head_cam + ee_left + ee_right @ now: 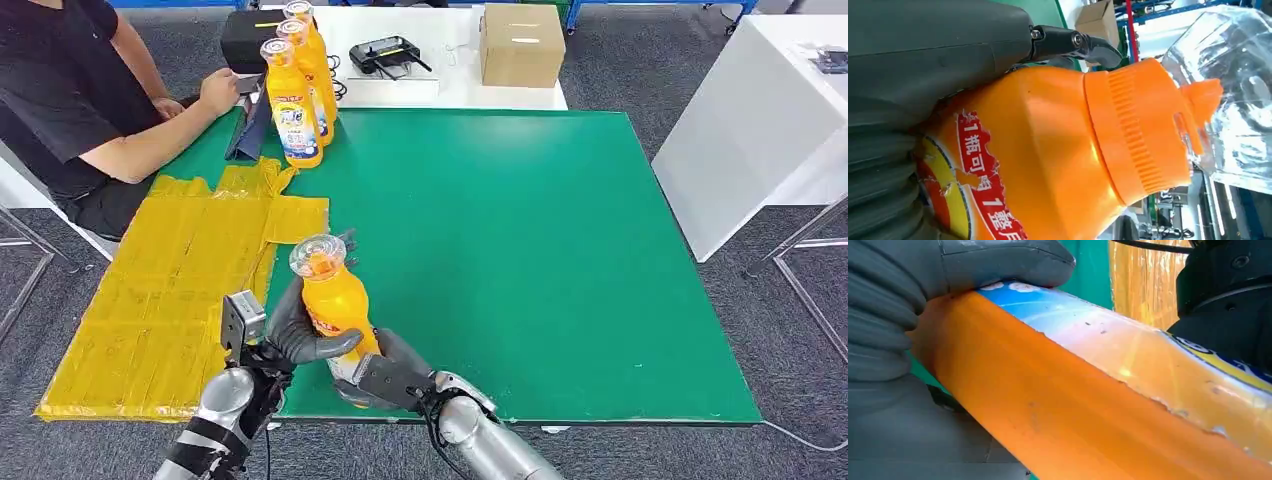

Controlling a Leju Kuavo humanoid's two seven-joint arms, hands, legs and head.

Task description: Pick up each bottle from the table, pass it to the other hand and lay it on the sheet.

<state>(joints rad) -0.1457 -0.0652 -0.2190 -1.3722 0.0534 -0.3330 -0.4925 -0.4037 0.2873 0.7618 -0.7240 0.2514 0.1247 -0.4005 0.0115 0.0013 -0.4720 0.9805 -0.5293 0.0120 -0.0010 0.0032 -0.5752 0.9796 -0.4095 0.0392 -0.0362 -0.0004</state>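
Observation:
An orange bottle (pixel 334 296) with a clear cap is held upright above the green table's near edge, beside the yellow sheet (pixel 170 290). My left hand (pixel 300 335) wraps its fingers round the bottle's upper body. My right hand (pixel 385 378) grips its lower part from the side. The left wrist view has the orange bottle (pixel 1058 155) close up with its clear cap, my left hand (pixel 923 65) pressed on it. In the right wrist view my right hand (pixel 903 325) clasps the bottle's (pixel 1088 405) side. Three more orange bottles (pixel 295 110) stand at the table's far left.
A person in black (pixel 80 100) sits at the far left, a hand resting near the standing bottles. On the white table behind lie a cardboard box (pixel 521 45), a black controller (pixel 390 52) and a black case (pixel 245 38). Another white table (pixel 760 120) stands to the right.

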